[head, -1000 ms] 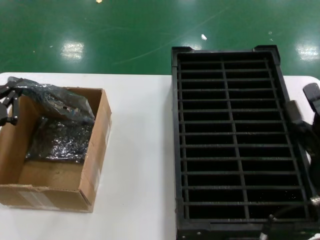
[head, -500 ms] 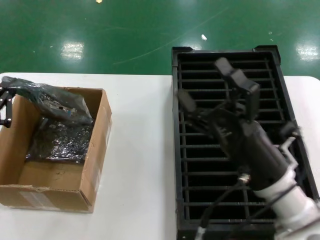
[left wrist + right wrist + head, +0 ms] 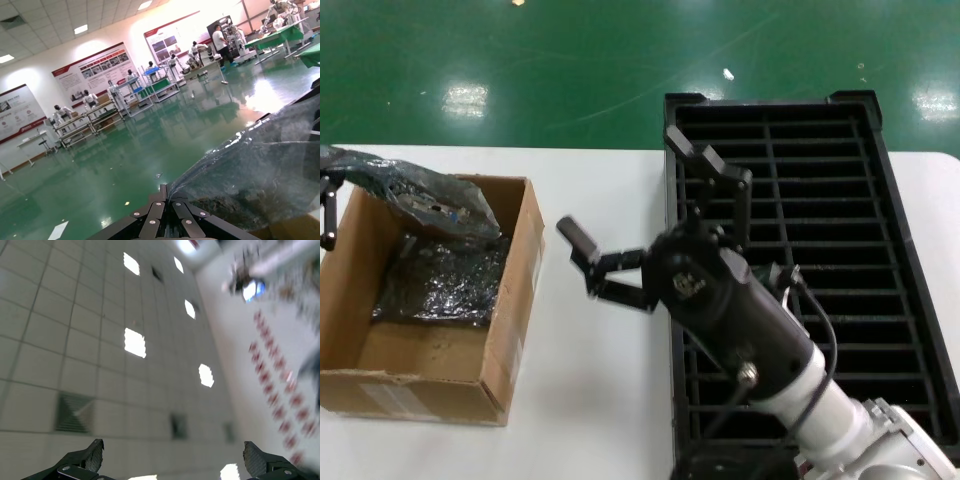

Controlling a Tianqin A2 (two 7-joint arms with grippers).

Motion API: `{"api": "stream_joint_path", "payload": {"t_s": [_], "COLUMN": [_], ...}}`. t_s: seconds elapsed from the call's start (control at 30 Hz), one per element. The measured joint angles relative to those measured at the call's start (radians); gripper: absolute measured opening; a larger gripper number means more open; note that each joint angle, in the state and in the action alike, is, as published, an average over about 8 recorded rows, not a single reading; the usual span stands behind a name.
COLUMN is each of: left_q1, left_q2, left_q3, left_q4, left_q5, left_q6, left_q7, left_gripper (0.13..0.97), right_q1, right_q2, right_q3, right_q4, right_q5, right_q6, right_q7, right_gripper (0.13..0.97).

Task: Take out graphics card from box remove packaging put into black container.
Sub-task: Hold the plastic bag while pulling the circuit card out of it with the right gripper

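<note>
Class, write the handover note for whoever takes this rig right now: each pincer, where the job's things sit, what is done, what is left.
Left pincer: shut on the packaging, holding the bagged card above the box at its far left corner.
Right pincer: open, empty, above the table between box and black container.
Done: bag partly raised.
Left: lift it clear, unbag the card, slot it. Another bag lies in the box.
</note>
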Motion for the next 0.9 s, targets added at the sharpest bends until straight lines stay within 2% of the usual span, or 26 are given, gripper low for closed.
{"api": "stream_joint_path", "payload": {"t_s": [0.27, 0.47, 0.57, 0.63, 0.7, 0.8, 0.9], "left_q1": [-0.008, -0.011, -0.010, -0.009, -0.008, -0.007, -0.004], "left_q2": [0.013, 0.024, 0.029, 0.032, 0.036, 0.041, 0.047], "left_q3": [-0.003, -0.005, -0.007, -0.009, -0.011, -0.017, -0.023], "left_q4": [0.010, 0.010, 0.007, 0.006, 0.006, 0.007, 0.008], "left_q5": [0.001, 0.002, 0.003, 0.004, 0.004, 0.002, -0.002], "left_q6": [-0.002, -0.002, -0.004, -0.006, -0.006, -0.002, 0.007], "left_q7": [0.020, 0.038, 0.047, 0.053, 0.062, 0.078, 0.096], "left_gripper": [0.140, 0.140, 0.140, 0.140, 0.140, 0.140, 0.140], "right_q1": [-0.065, -0.095, -0.095, -0.082, -0.059, -0.015, 0.023], "right_q2": [-0.002, -0.002, -0.002, -0.002, -0.002, -0.002, -0.002], "right_q3": [-0.030, -0.044, -0.061, -0.088, -0.129, -0.207, -0.284], "right_q4": [0.050, 0.085, 0.094, 0.091, 0.081, 0.063, 0.050], "right_q5": [0.017, 0.018, 0.018, 0.002, -0.037, -0.131, -0.225], "right_q6": [-0.138, -0.101, -0.047, 0.007, 0.074, 0.194, 0.308], "right_q7": [0.368, 0.638, 0.730, 0.737, 0.693, 0.568, 0.434], "right_gripper": [0.966, 0.966, 0.966, 0.966, 0.966, 0.966, 0.918]}}
